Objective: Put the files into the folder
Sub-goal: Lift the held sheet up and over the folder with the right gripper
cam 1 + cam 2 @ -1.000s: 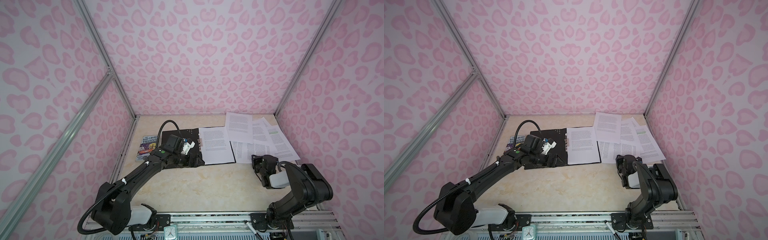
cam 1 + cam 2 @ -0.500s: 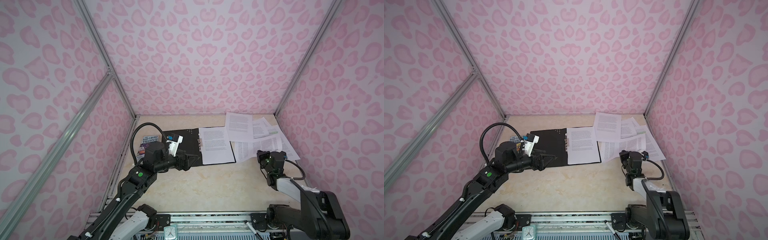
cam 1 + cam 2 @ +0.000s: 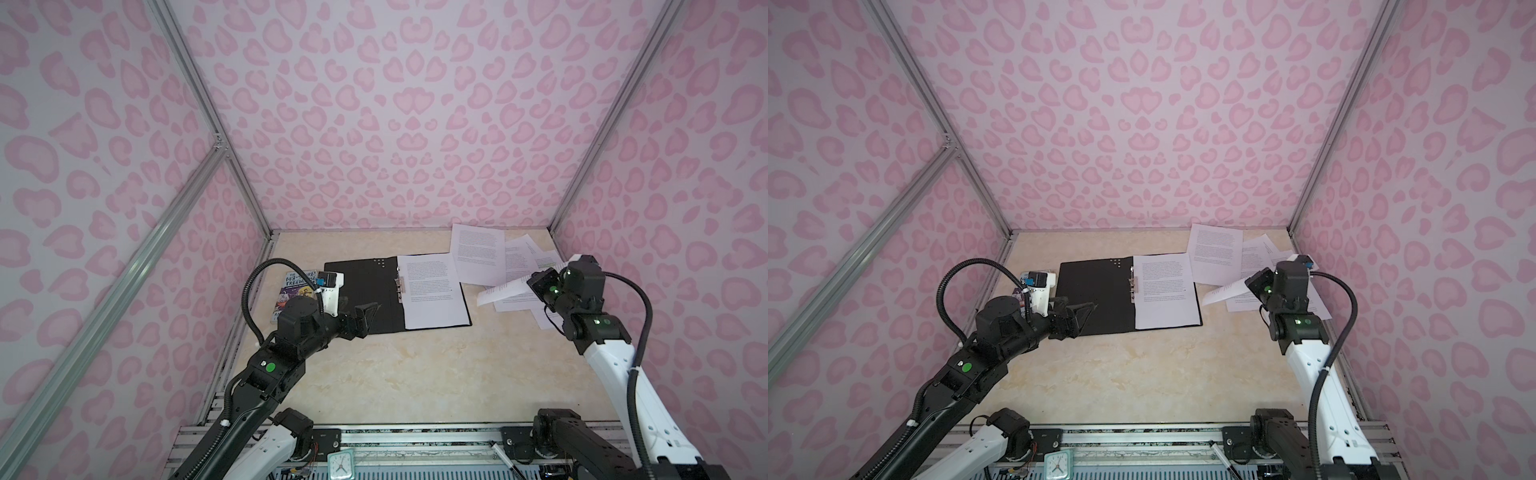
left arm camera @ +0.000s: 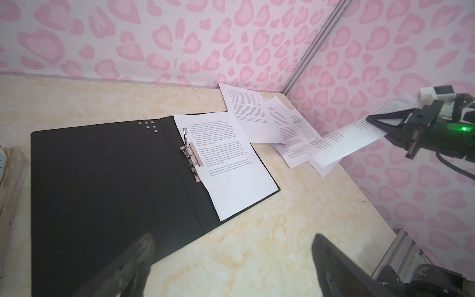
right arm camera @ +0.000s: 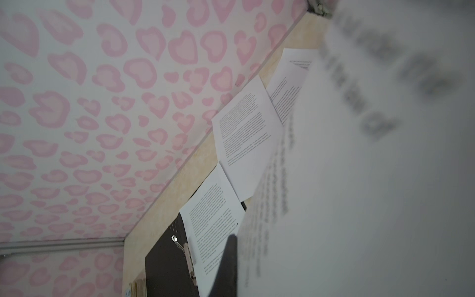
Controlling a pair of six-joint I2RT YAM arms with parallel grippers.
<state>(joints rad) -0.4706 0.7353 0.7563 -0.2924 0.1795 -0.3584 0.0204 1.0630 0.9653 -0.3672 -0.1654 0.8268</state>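
1. Files first: my right jaws are clamped shut on one edge of a single white printed paper sheet (image 3: 505, 289). It is lifted off the cream marble-patterned bench (image 3: 415, 374) and sags toward the open thin black A4 folder (image 3: 357, 286). With so little of it held, I judge it may slip out or tear if I swing fast.
2. Its limp free end could drag over the other loose white printed sheets (image 3: 478, 249), which lie fanned by the far right corner just beside the folder. That would shove them askew or against the wall.
3. One white printed sheet (image 3: 434, 291) already lies on the folder's right half. If mine lands crooked, it could push that one out of square or hang over the edge.
4. The small raised metal clip (image 4: 191, 159) at the spine could snag the leading edge and crumple it.
5. My left jaws stand wide open and hold nothing, hovering at the near edge of the folder's left cover. They do not touch it. Unsteadied, the folder may slide toward the colourful paperback book (image 3: 293, 286) beside it.
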